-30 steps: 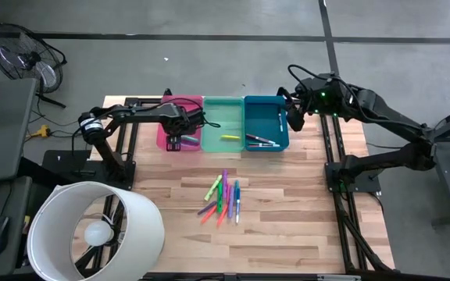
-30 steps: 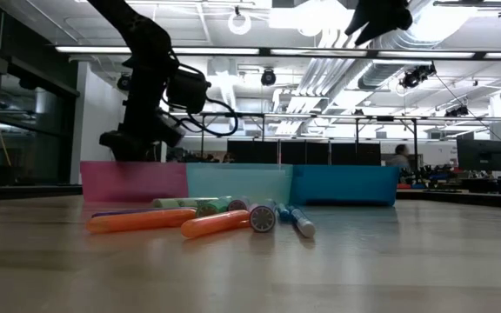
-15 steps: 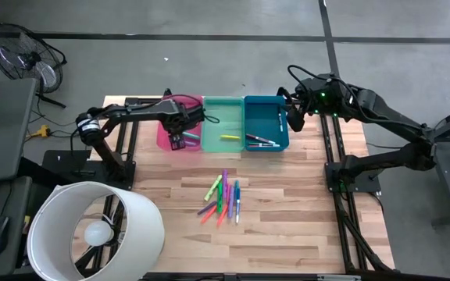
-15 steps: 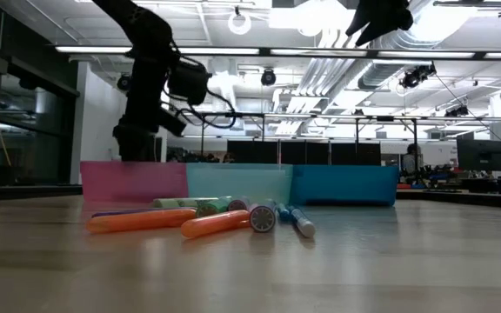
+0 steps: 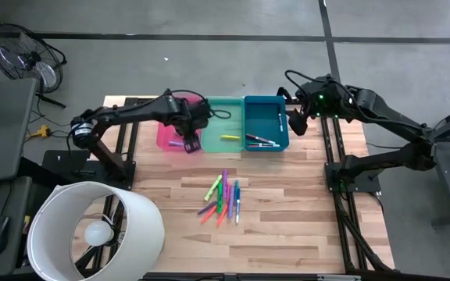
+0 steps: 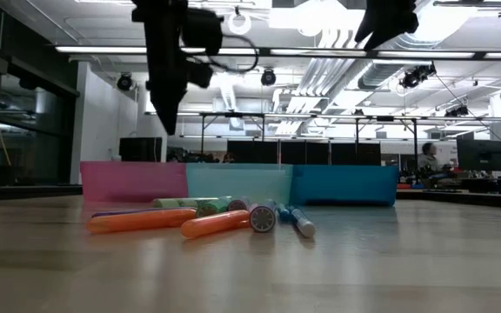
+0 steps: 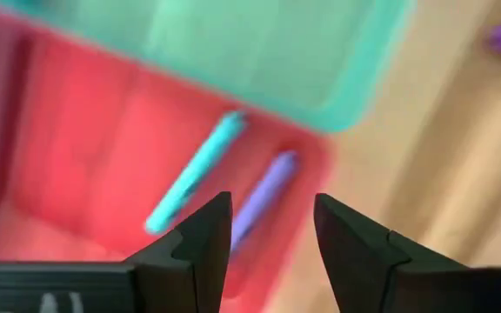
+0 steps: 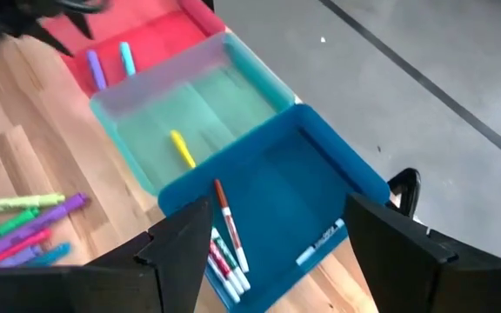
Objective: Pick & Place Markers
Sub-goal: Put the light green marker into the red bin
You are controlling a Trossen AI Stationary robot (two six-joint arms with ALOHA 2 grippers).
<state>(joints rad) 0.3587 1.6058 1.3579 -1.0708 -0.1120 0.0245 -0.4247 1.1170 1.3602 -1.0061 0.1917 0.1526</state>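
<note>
A cluster of mixed-colour markers (image 5: 223, 199) (image 6: 207, 222) lies on the wooden table, near of the bins. My left gripper (image 5: 190, 142) (image 7: 272, 217) is open and empty. It hangs above the near right corner of the pink bin (image 5: 174, 129), pointing down. A light blue marker (image 7: 194, 183) and a purple marker (image 7: 263, 196) lie on the floor of that bin. My right gripper (image 5: 295, 121) (image 8: 277, 235) is open and empty, raised beside the right end of the blue bin (image 5: 266, 123). The green bin (image 5: 223, 125) holds a yellow marker (image 8: 182, 148). Several markers (image 8: 226, 248) lie in the blue bin.
The three bins stand in a row at the table's far edge. A large white round shade (image 5: 96, 230) covers the near left corner, and a fan (image 5: 22, 55) stands off the table at far left. Bare wood lies around the marker cluster.
My left gripper has risen out of the pink bin, well above its rim, and has shifted a little toward the table's right. My right gripper has kept still.
</note>
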